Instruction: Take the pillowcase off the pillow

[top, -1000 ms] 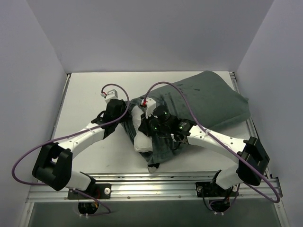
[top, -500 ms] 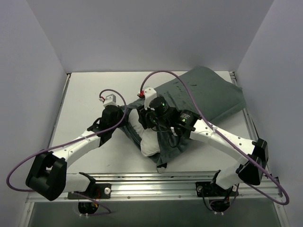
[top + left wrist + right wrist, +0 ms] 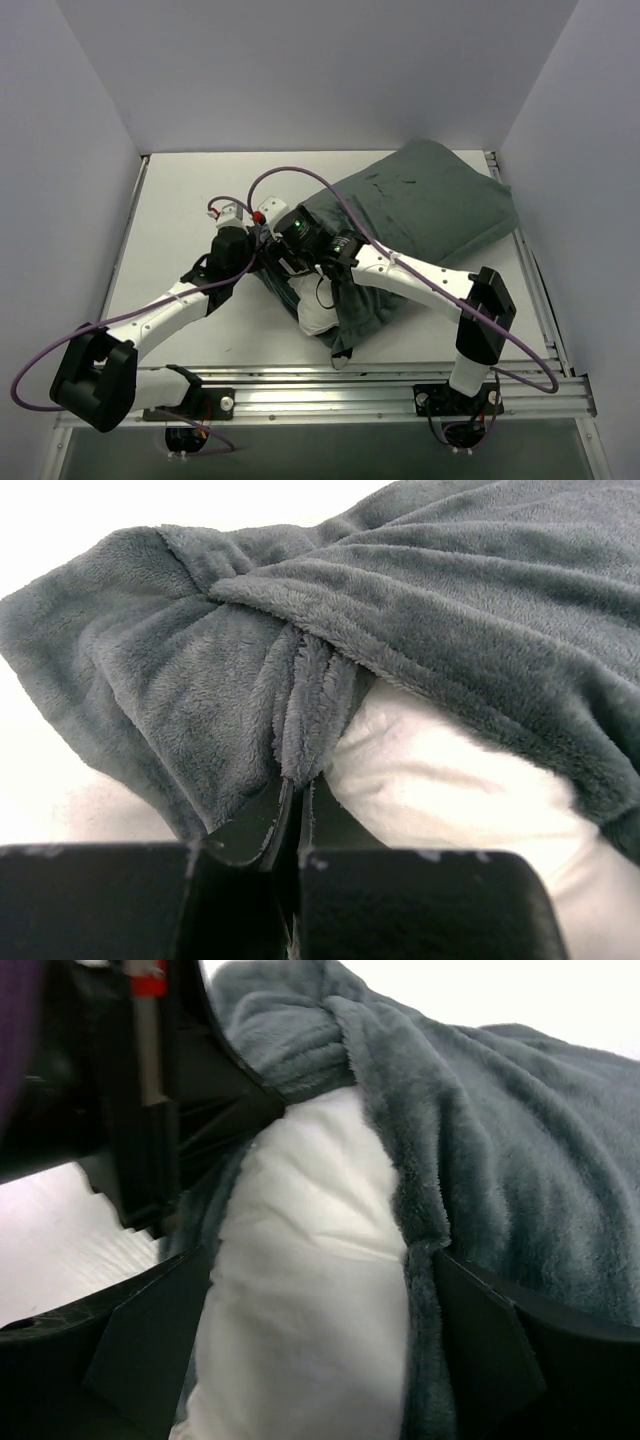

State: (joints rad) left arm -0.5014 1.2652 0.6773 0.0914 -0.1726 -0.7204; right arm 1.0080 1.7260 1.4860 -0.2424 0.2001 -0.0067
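Note:
The grey-green velvety pillowcase (image 3: pixel 430 200) lies across the right half of the table, and the pillow (image 3: pixel 318 308) shows white at its open near-left end. My left gripper (image 3: pixel 256 264) is shut on a bunched fold of the pillowcase's hem (image 3: pixel 300 710), its fingertips (image 3: pixel 297 785) pinching the cloth beside the white pillow (image 3: pixel 450 790). My right gripper (image 3: pixel 297 266) hovers at the same opening. In the right wrist view it (image 3: pixel 315 1350) stands open, its fingers (image 3: pixel 150 1340) set wide on either side of the bare pillow (image 3: pixel 310 1290) and the pillowcase's edge (image 3: pixel 420 1210).
White enclosure walls stand close on the left, back and right. A metal rail (image 3: pixel 330 385) runs along the table's near edge. Purple cables (image 3: pixel 330 185) loop over both wrists. Bare white tabletop (image 3: pixel 190 200) lies to the left.
My left gripper has shut on the pillowcase's hem. The right arm has swung left to the opening and its jaws have opened wide around the pillow's bare end.

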